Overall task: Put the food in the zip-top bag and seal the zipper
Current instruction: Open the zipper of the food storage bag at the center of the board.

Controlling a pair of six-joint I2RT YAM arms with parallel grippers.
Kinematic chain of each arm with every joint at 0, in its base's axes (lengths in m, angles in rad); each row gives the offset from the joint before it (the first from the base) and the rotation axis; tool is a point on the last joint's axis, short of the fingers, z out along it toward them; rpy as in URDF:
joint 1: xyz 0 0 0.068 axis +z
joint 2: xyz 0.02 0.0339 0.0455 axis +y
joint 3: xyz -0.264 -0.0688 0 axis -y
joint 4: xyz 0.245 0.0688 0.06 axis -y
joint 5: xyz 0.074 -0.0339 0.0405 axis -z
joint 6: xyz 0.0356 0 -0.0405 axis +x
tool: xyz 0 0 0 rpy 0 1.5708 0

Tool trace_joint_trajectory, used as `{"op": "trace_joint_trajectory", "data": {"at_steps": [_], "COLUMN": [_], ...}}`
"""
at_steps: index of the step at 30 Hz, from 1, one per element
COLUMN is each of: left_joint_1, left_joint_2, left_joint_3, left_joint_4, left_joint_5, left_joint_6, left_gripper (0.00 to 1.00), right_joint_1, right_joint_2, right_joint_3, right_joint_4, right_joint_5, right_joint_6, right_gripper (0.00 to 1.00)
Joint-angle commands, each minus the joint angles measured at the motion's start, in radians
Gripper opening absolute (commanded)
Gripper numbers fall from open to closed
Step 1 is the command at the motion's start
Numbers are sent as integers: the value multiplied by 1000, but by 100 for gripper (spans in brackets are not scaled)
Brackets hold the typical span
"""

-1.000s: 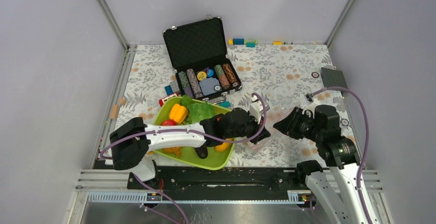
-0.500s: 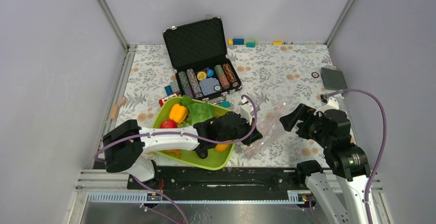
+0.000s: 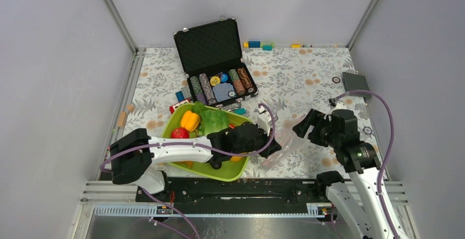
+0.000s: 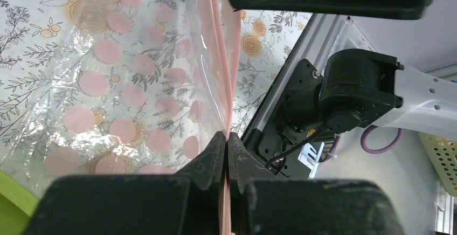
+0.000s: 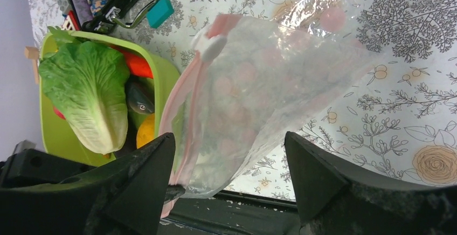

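Opening step: my left claw point(image 4: 226, 138) is pinched tight on the pink zipper point(image 4: 218, 57) of the clear bag point(image 5: 280, 84), holding that edge up from the flowered cloth. My right claw point(image 5: 229, 143) hangs with its fingers wide apart, gripping nothing, and the bag lies between them in its own camera.

From above, the bag sits at 3 o'clock of the green tray point(image 3: 219, 174), with the right claw at 3 o'clock of the bag. The lettuce point(image 5: 89, 89), pepper point(image 3: 190, 120), apple point(image 3: 179, 133), fish point(image 5: 139, 103) and orange fruit point(image 5: 145, 133) all lie in the tray, so I judge that nothing is bagged yet.

Next, the right claw would need to catch the opposite lip, near the white tab point(image 5: 213, 43), and draw the mouth apart. I cannot tell whether the two strips are pressed shut. From above the bag all but vanishes against the pattern, and my left arm covers the tray's 6 o'clock half.
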Motion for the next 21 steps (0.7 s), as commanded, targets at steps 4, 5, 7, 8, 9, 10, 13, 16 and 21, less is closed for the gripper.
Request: {"op": "trace_joint_trajectory", "data": {"at_steps": [4,5,7,8,9,10,13,16,21], "left_joint_1": [-15,-17,-20,-23,-24,-26,-33,-50,-69], "left_joint_2": [-37,-36,-32,-30,-26,-23,-16,-3,6], "left_joint_3": [39,42,48,54,59,62,69,94,124], "left_joint_4": [50,50,50,47,41,35,29,-6,-38], "left_joint_5": [-25,-22,-18,-19,-22,-23,-30,-72,-113], "left_joint_6": [-7,-8,-6,-7,-5,-3,-2,9,20], "left_gripper": [0,0,0,0,0,0,0,0,0], "right_joint_1": [7,7,7,8,8,7,7,7,7], "right_joint_2": [44,51,67,73,77,80,83,89,105], "right_joint_3": [-71,-83,-102,-111,-119,-125,-127,-94,-31], "right_joint_4": [121,137,160,171,178,187,197,196,133], "right_joint_5": [-9,-15,-19,-19,-20,-20,-21,-33,7], "right_joint_6": [33,39,51,55,60,64,71,74,79], "right_gripper": [77,76,74,74,74,73,73,73,69]}}
